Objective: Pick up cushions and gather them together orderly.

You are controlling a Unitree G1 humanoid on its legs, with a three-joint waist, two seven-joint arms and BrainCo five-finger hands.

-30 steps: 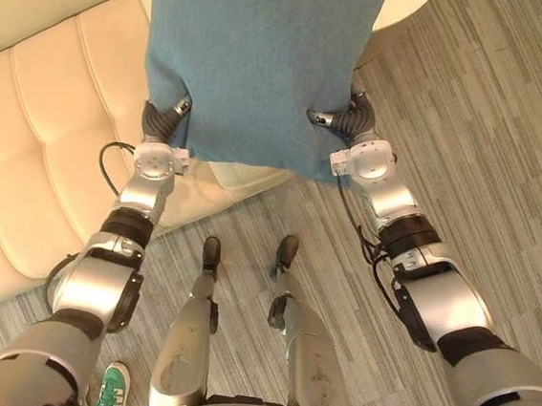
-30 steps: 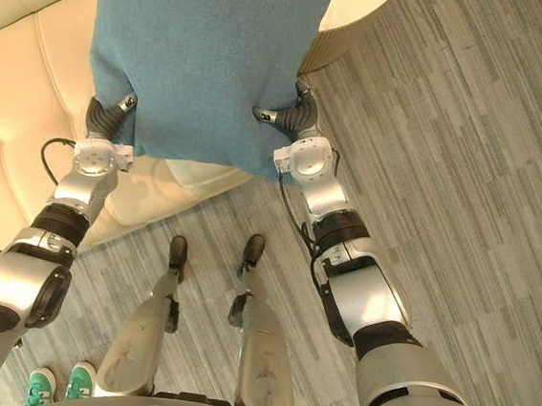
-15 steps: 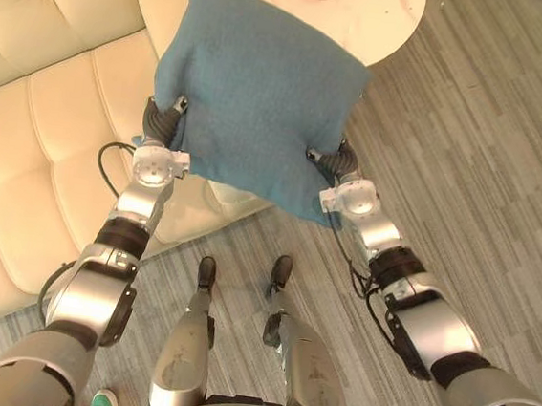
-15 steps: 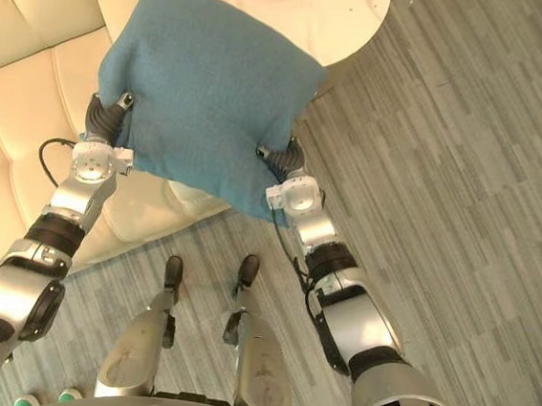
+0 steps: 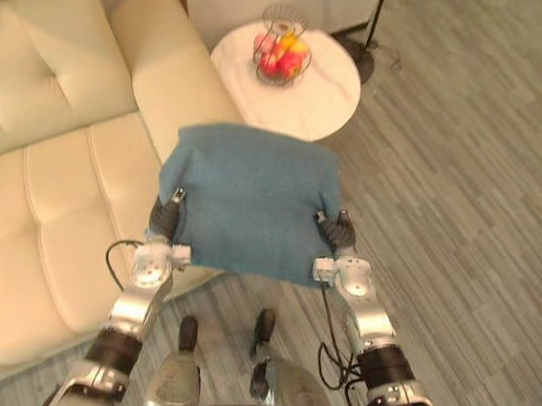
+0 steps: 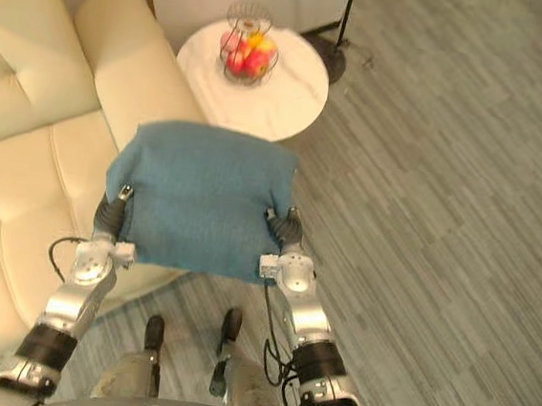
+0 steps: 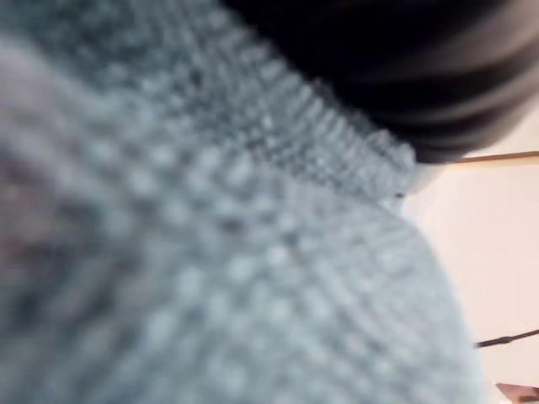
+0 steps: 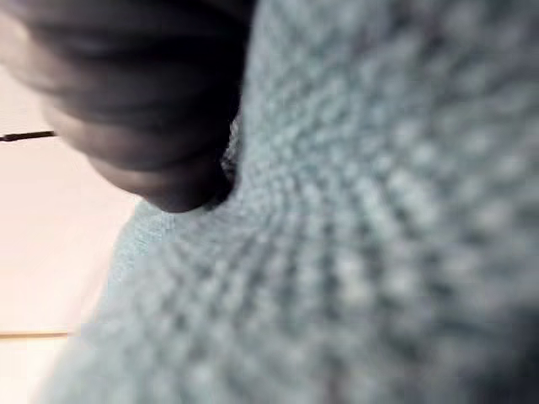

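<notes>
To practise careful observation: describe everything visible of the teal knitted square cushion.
The teal knitted square cushion looks soft and plump, with a coarse weave and rounded corners. It is held up, lying roughly flat, between the left hand and right hand, which touch its two near corners. It shows over the end of the cream tufted sofa.

Blue cushion (image 6: pixel 200 196) is held up between left hand (image 6: pixel 109 214) and right hand (image 6: pixel 289 230), one at each near corner, above the cream sofa (image 6: pixel 12 197) edge. Beyond it stands a round white table (image 6: pixel 286 94) with a wire basket (image 6: pixel 248 47) of what looks like fruit. Grey plank floor (image 6: pixel 441 229).
</notes>
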